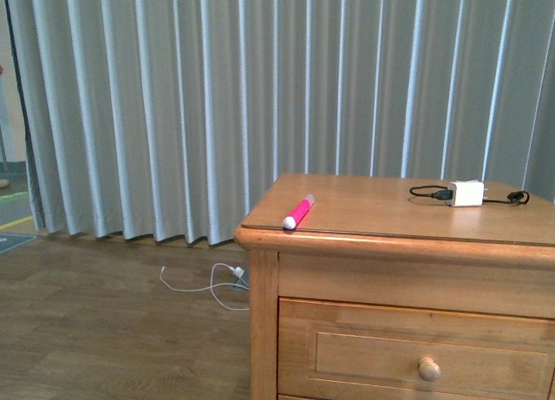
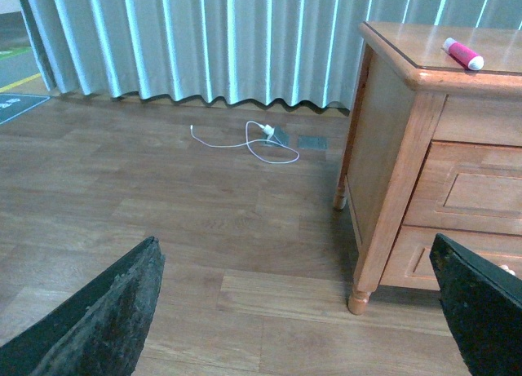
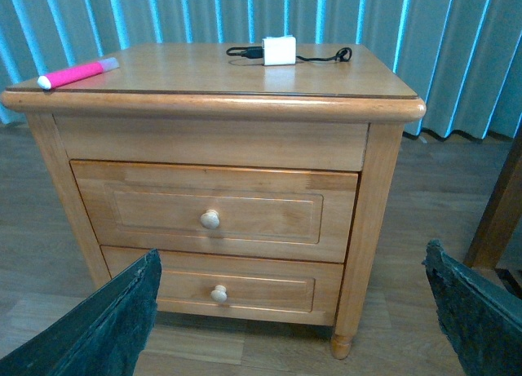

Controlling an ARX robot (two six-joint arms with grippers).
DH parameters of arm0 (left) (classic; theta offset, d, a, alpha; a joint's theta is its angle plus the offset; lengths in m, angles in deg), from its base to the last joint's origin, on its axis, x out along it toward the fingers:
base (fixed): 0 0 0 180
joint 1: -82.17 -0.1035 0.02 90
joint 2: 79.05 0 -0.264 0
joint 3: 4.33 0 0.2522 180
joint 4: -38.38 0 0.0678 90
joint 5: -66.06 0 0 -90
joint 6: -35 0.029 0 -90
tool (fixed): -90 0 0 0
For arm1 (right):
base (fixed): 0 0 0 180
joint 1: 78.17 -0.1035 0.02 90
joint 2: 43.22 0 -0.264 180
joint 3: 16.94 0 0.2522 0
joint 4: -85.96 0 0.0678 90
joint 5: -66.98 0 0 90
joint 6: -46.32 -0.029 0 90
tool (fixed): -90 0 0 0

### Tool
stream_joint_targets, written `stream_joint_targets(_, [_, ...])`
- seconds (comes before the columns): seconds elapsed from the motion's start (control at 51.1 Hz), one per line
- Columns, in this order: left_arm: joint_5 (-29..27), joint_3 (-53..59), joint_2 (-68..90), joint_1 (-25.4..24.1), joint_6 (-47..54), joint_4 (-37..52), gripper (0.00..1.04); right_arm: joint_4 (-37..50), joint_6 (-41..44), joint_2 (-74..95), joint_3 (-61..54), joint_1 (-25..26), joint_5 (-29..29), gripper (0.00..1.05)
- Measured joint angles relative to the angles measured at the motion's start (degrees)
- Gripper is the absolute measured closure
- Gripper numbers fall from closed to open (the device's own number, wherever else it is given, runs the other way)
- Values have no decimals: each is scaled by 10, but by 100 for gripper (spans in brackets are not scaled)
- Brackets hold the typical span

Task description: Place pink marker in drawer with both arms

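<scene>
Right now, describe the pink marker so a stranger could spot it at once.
Find the light-wood two-drawer nightstand before the pale pleated curtain. Near its top's front left corner lies the slim hot-pink marker with a white end. Its only neighbour is a boxy white charger block, farther right.

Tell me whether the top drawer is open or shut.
Shut. The drawer front sits flush in the cabinet frame, with no interior showing.

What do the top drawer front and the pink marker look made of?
Drawer: apparently light wood with a satin clear coat; grain lines and a soft sheen show; solid or veneer unclear. Pink marker: probably smooth plastic, with a uniform hot-pink barrel and white end.
</scene>
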Motion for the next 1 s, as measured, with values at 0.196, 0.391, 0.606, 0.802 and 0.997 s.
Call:
stream_joint_targets(0.196, [0, 0, 0, 0, 0, 0, 6, 0, 0, 0, 0, 0, 0, 9])
stream_joint_targets(0.391, [0, 0, 0, 0, 0, 0, 6, 0, 0, 0, 0, 0, 0, 9])
stream_joint_targets(0.606, [0, 0, 0, 0, 0, 0, 6, 0, 0, 0, 0, 0, 0, 9])
stream_joint_targets(0.802, [0, 0, 0, 0, 0, 0, 6, 0, 0, 0, 0, 0, 0, 9])
stream_joint_targets(0.997, [0, 0, 0, 0, 0, 0, 6, -27, -41, 66, 16, -57, 115, 9])
